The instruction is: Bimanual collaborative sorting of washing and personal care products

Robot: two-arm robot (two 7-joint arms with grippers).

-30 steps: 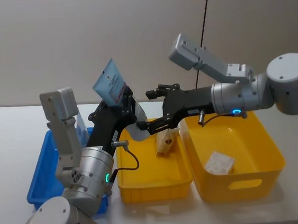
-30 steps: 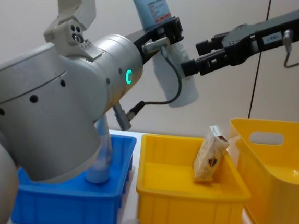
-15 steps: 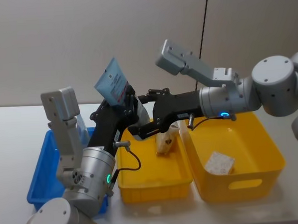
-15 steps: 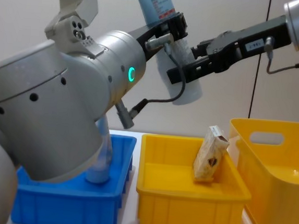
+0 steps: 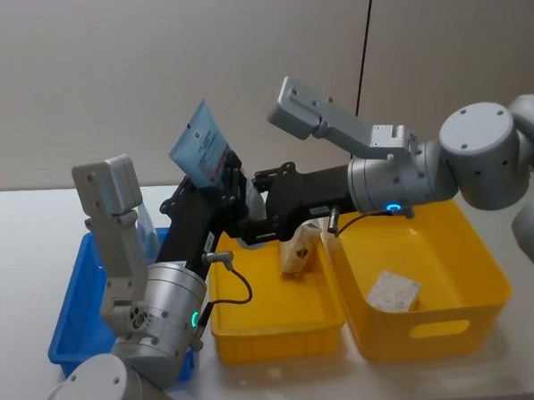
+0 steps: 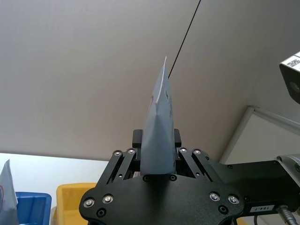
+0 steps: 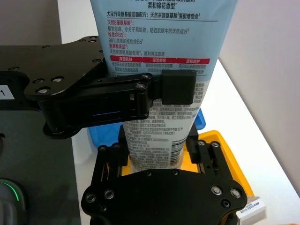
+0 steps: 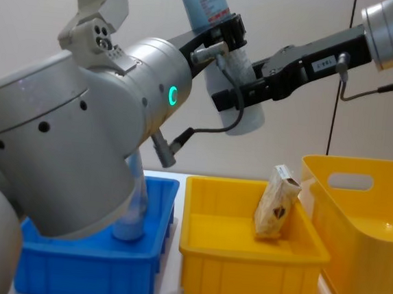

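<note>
Head view: at centre frame the left pincer [image 5: 220,186] is clenched on the pale blue-white squeeze tube [image 5: 202,148], held aloft above the junction of the blue bin [image 5: 71,309] and the middle yellow bin [image 5: 274,329]; the right pincer [image 5: 248,226] straddles the tube's lower end, its grip state not determinable. The cream carton [image 5: 298,252] leans in the middle bin, and the grey-white carton [image 5: 393,292] lies in the right-hand yellow bin [image 5: 461,320]. Left wrist view: the tube stands edge-on, pinched between the jaws. Right wrist view: the right jaws flank the tube's base, apparently not yet pressing. Chest view: the bluish bottle [image 8: 133,207] stands in the blue bin at lower left. Risk: premature left release, or an off-centre right grip, could drop the soft tube into the wrong bin.
</note>
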